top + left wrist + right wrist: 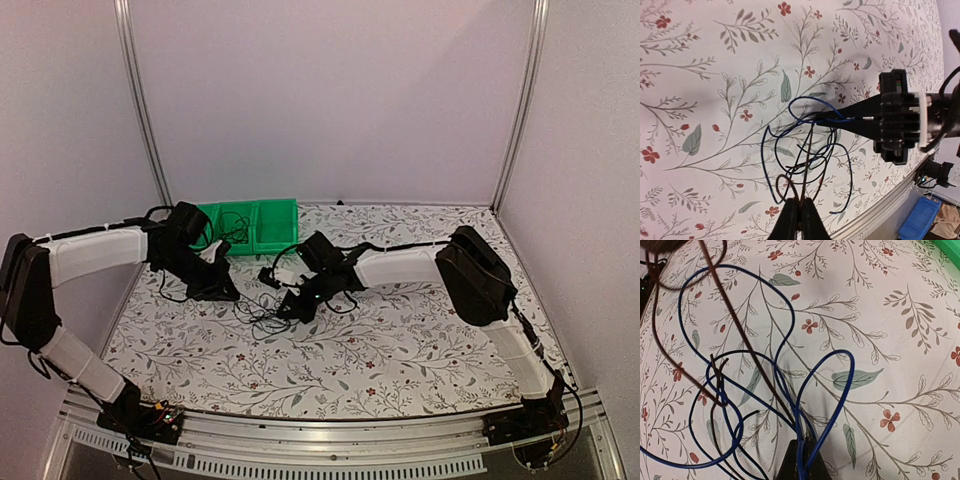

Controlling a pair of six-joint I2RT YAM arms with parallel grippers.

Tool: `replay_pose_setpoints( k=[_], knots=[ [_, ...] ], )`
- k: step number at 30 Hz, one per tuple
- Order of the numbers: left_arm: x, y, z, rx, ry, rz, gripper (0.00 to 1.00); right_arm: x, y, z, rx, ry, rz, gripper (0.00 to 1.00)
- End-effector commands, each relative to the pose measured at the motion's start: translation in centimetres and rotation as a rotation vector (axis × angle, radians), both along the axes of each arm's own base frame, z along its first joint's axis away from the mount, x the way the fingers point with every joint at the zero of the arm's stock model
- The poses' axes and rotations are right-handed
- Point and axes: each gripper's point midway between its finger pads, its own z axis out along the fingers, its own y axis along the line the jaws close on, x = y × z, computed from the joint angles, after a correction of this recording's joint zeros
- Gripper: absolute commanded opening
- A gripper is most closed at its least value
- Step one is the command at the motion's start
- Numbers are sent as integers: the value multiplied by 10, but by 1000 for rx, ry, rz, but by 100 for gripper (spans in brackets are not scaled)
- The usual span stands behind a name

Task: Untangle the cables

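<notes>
Looking at the top view first: thin cables (262, 318) in a loose tangle on the floral table (400, 350), just left of frame centre. Left gripper (225, 290) reaching in from the upper left, tips at the tangle's left side. Right gripper (296, 306) reaching in from the right, tips at the tangle's right side. Cannot tell jaw state here, too small. Green bin (250, 225) at upper centre, near the left wrist, apart from the tangle.

Left wrist view: left gripper (800, 220) at bottom centre, jaws pressed almost together, pinching a dark strand running up the frame. Cables (805, 155) as blue and dark loops mid-frame, strung between both grippers. Right gripper (827, 116) entering from the right edge, narrow tips together on blue and dark strands. Cannot tell whether loops touching the table (715, 60) or just above it.

Right wrist view: right gripper (801, 467) at bottom centre, jaws clamped on several blue strands. Cables (765, 390) fanning up and left in wide blue loops over the table (890, 315), one dark strand cutting diagonally from top left down to the jaws. Green bin (951, 246) as a sliver in the top right corner.
</notes>
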Motion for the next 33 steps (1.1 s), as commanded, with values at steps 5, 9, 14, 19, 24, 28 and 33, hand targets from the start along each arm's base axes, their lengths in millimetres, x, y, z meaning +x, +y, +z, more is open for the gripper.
replay_pose_setpoints(
  k=[5,9,14,19,24,28,33],
  knots=[
    [54,64,156,171,-414,77,1,-3,-44,-50,-188,55,-66,0],
    [68,69,251,132,-677,141,0,-3,-47,-53,-195,62,-69,0],
    [55,81,378,43,-1045,226,0,-2,-51,-55,-201,69,-74,0],
    [59,71,324,26,-861,205,10,-1,-52,-56,-201,70,-80,0],
    [34,29,185,-58,-524,131,28,0,-52,-55,-199,70,-84,0],
    [3,5,115,-115,-397,98,37,0,-53,-56,-199,70,-86,0],
    [-24,-16,44,-125,-188,21,44,-1,-53,-57,-201,76,-87,0]
  ],
)
